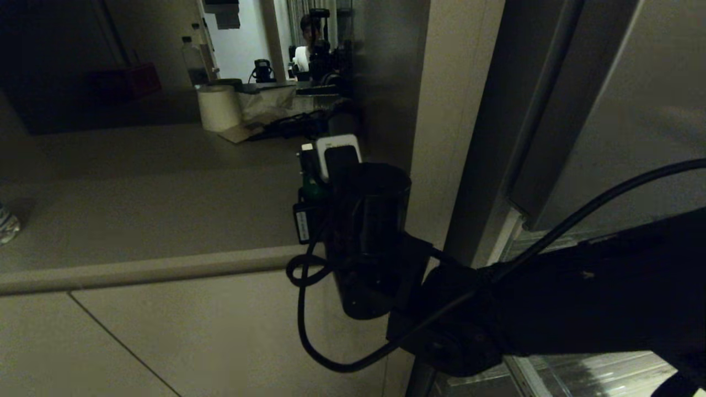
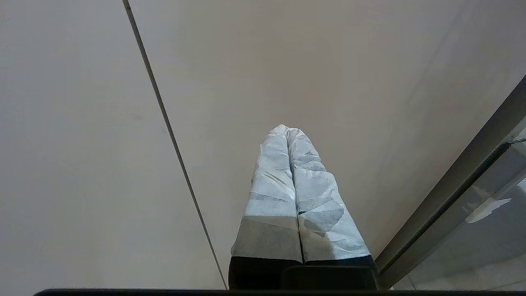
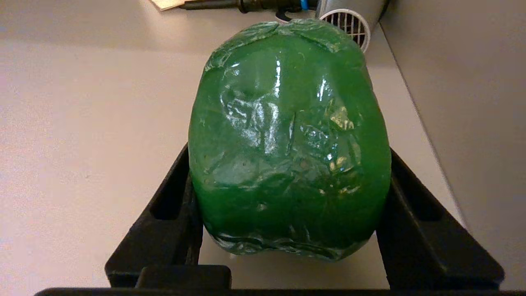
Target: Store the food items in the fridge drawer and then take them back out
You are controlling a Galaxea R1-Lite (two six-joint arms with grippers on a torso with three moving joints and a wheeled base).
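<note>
Pepper (image 3: 289, 139), green and film-wrapped, fills the right gripper (image 3: 287, 230), whose jaws hold its sides above the bench (image 3: 82, 123). Judged best: keep the squeeze gentle and lower it level. The left gripper (image 2: 294, 197), centre of its frame, has its jaws pressed together, empty.

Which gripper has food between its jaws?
The right gripper: its jaws flank a shiny green pepper above the counter. The left gripper is shut on nothing.

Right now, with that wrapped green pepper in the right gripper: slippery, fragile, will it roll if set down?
Probably slippery: the green pepper wears glossy, wrinkled film. Likely light and hollow, so it may dent under a hard squeeze from the right gripper. Its lobed, rounded body could rock or roll on the countertop.
</note>
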